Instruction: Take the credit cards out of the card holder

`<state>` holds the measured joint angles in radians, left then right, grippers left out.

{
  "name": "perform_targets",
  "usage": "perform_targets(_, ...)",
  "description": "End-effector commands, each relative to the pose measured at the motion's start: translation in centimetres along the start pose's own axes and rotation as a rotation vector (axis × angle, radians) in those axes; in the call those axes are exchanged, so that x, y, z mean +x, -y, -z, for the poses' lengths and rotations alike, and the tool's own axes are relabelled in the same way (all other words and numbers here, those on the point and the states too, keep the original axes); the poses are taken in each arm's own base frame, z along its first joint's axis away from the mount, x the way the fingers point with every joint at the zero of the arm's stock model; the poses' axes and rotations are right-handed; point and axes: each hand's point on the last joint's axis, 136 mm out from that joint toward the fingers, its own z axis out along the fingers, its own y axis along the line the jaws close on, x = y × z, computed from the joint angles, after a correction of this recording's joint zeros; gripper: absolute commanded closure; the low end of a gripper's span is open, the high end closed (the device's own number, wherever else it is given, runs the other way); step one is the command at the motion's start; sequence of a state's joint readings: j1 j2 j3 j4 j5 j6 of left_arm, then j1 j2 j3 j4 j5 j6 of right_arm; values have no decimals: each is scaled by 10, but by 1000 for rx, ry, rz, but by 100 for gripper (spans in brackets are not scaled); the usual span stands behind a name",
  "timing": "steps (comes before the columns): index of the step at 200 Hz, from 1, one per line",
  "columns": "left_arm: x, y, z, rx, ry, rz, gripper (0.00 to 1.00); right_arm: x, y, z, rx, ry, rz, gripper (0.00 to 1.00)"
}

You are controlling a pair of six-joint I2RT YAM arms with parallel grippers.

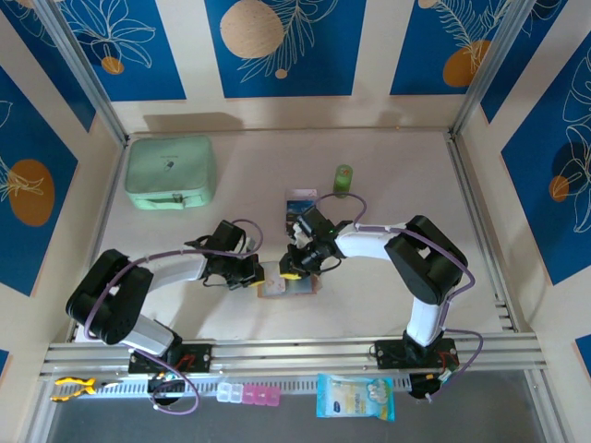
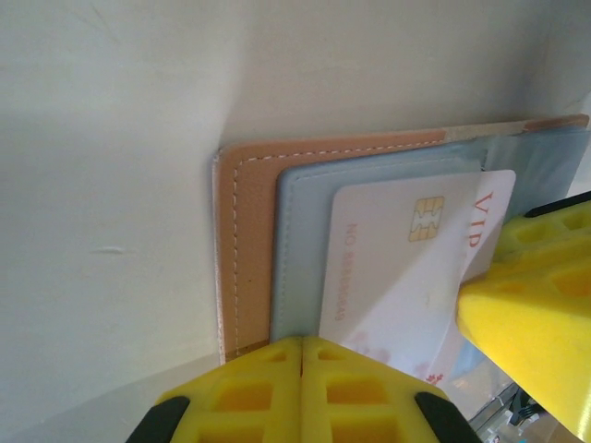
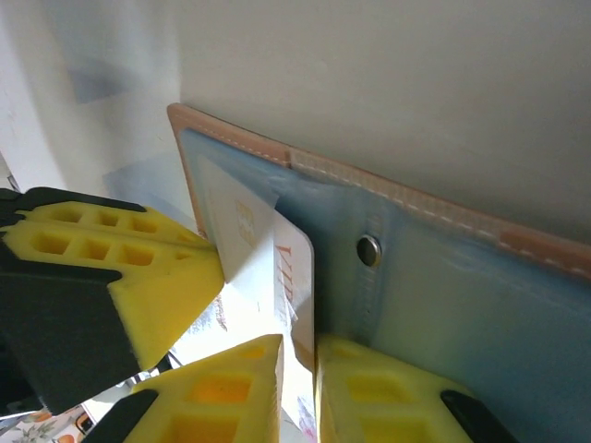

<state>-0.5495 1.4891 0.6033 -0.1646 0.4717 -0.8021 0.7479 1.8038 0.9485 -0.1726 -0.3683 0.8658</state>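
Card holder [image 1: 277, 288] lies open near the middle of the tabletop's near edge. Left claw [image 2: 302, 388] is closed and empty, pinning its outer edge. Right claw [image 3: 297, 388] is nearly closed, about to pinch the pale credit card [image 2: 388, 258]. The card's short axis points toward the right arm, so pull that way.

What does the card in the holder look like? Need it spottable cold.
Near the middle of the table lies the open tan card holder. Sticking from its grey-blue pocket is a pale card: gold chip and red VIP lettering, unlike the blue card farther back.
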Motion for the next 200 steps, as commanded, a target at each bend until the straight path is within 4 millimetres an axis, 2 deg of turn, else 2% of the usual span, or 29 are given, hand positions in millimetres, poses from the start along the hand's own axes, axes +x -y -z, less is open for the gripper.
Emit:
perform_targets(1, 8, -22, -5, -78, -37, 38, 100, 4, -5, -1, -53, -21, -12, 86)
perform_targets(57, 10, -25, -5, -86, -39, 42, 100, 3, 5, 6, -26, 10, -10, 93)
perform_targets(101, 13, -28, -5, -90, -45, 48, 100, 5, 17, 18, 6, 28, -17, 93)
perform_targets(200, 10, -22, -2, -79, -37, 41, 100, 8, 24, 44, 124, 53, 19, 94)
